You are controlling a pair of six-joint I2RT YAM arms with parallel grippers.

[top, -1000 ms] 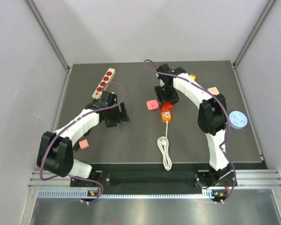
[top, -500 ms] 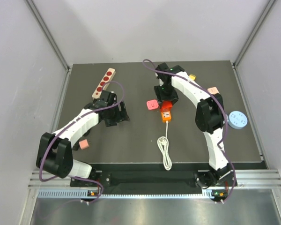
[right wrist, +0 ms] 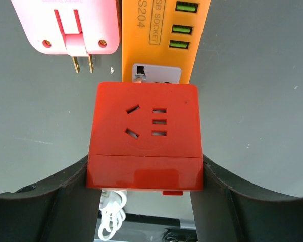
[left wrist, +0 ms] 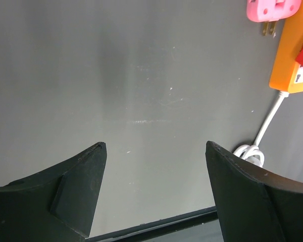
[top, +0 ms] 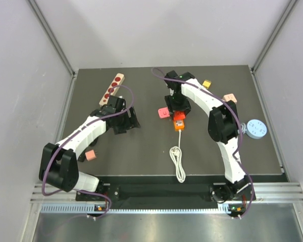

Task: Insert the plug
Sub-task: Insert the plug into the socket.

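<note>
right gripper (right wrist: 144, 174) jaws clamped on plug (right wrist: 144, 133) over orange power strip (right wrist: 164, 40); left gripper (left wrist: 156, 194) jaws wide, empty. risk: a misaligned push could skid the unheld strip.

One red plug (right wrist: 144, 133), one orange power strip (top: 179, 126), one wooden socket strip (top: 111, 89), three pinkish adapters (top: 163, 113) (top: 91, 155) (top: 230, 97).

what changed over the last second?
The right end effector, shut on the plug, crept toward the near edge over the orange power strip; its elbow swung left. The left end effector, open, barely shifted. The strip, pink adapter and white cord stayed put.
</note>
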